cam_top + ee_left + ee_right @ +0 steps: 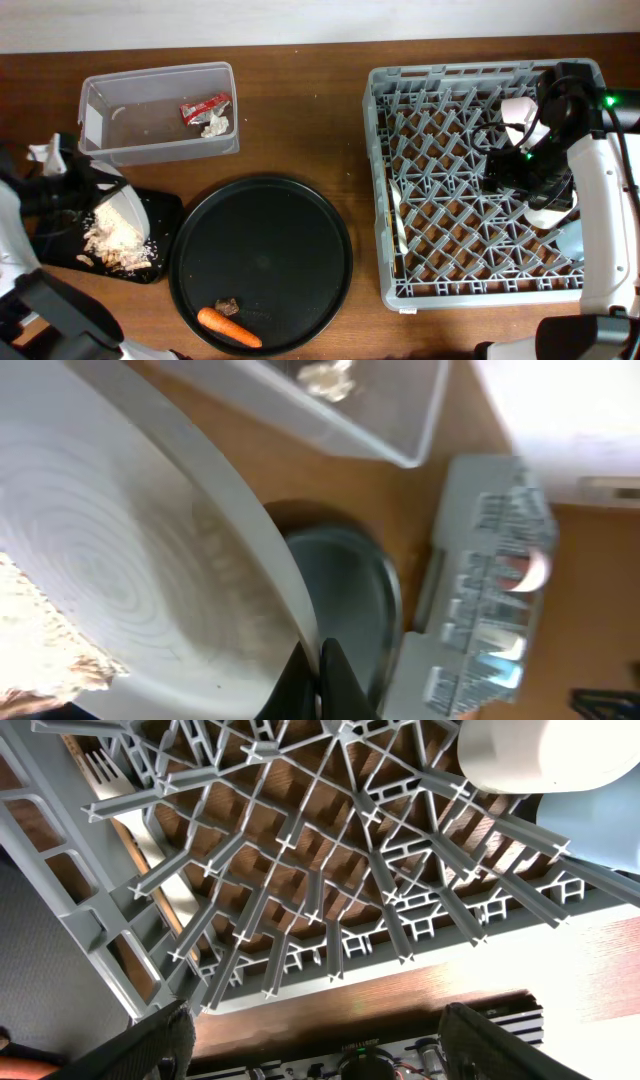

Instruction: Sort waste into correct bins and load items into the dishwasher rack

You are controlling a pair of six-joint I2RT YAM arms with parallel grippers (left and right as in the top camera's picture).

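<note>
Overhead: wrapper (204,106) in clear bin (140,128), carrot (229,327) on black tray (265,250)

Right arm (600,200): white rounded shell links, black joint housings. Black cable (545,105) loops off upper joint. Two small green lights (606,100) lit.
Right gripper (315,1015): two broad matte-black fingers (150,1045) with slanted inner edges. Black base bar with pale ribbed trim, round dark cap at middle.
Left arm (60,305): black blocky links at lower edge, white shell sections beside them.
Left gripper (318,665): thin black tips tapering to wedge. From overhead, black angular body.
</note>
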